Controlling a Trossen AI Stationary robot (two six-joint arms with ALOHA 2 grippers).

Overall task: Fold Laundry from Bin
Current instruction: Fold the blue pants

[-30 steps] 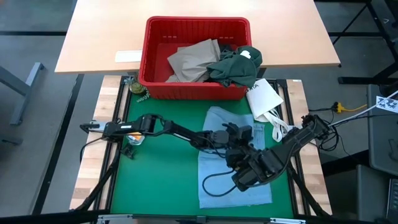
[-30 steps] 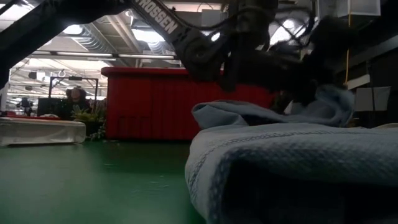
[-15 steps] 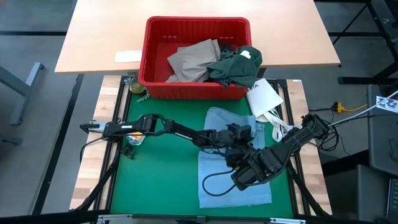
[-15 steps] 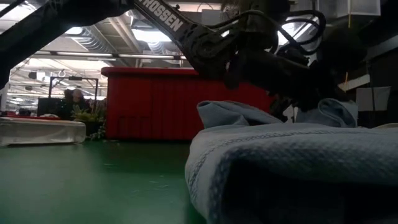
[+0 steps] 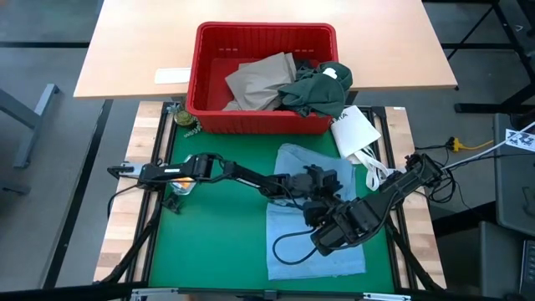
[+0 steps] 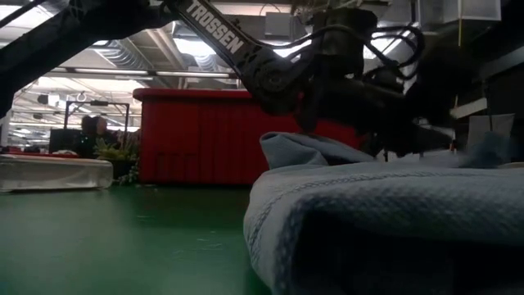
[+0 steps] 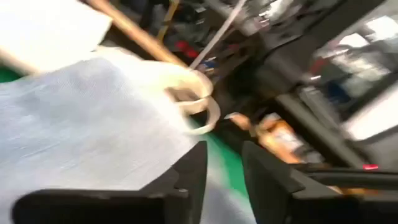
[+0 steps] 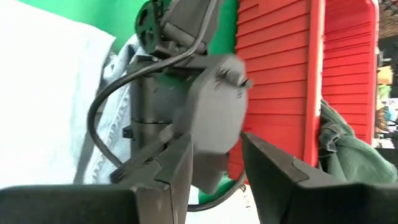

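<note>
Left gripper (image 7: 222, 171) jaws apart, empty, light blue garment (image 5: 313, 209) beyond; right gripper (image 8: 214, 163) jaws apart; high view shows bin (image 5: 264, 33) contents.

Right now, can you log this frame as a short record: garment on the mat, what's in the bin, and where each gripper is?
on mat: light blue garment, partly folded
bin: red, holds tan trousers and dark green garment draped over its rim
left gripper: over the light blue garment, jaws apart, holding nothing
right gripper: over the same garment, jaws apart, empty
beside bin: white packet
</note>
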